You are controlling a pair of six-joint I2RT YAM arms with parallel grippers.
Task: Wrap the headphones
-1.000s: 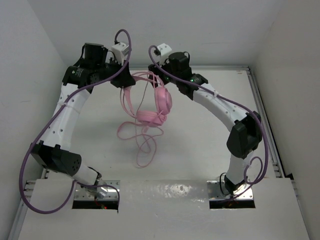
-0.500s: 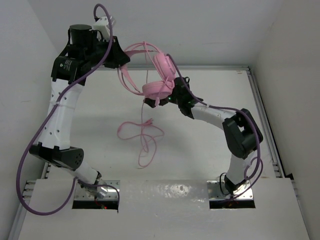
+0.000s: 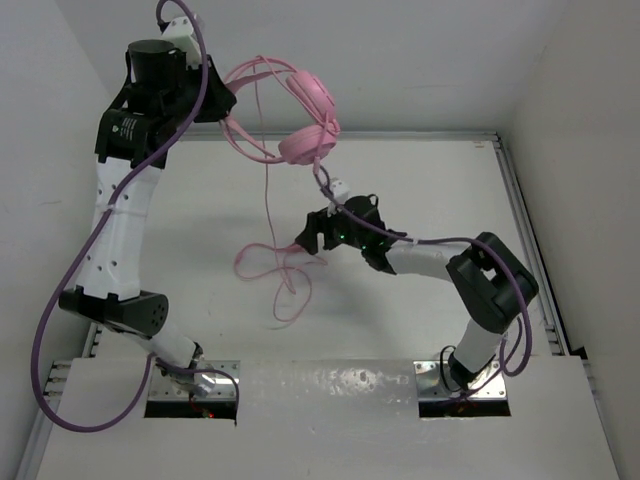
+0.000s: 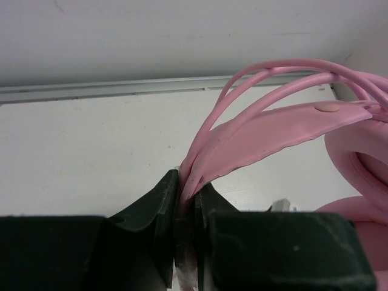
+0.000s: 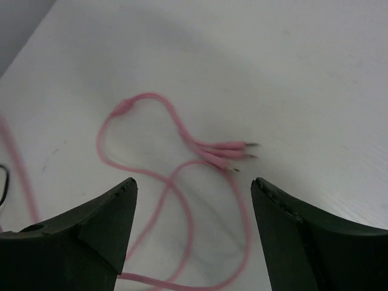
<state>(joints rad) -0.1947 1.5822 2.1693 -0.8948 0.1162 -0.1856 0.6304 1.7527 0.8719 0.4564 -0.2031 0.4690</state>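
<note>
While the left gripper (image 4: 187, 200) clamped the headband (image 4: 273, 127) high, letting the cord (image 5: 215, 147) hang, the right gripper (image 5: 194, 182) hovered, jaws apart, over slack, presumably to gather it.

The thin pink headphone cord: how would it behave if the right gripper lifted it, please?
Probably floppy: the thin pink cord lies in loose loops and hangs slack from the raised pink headphones. So thin, it is likely light and slips easily.
</note>
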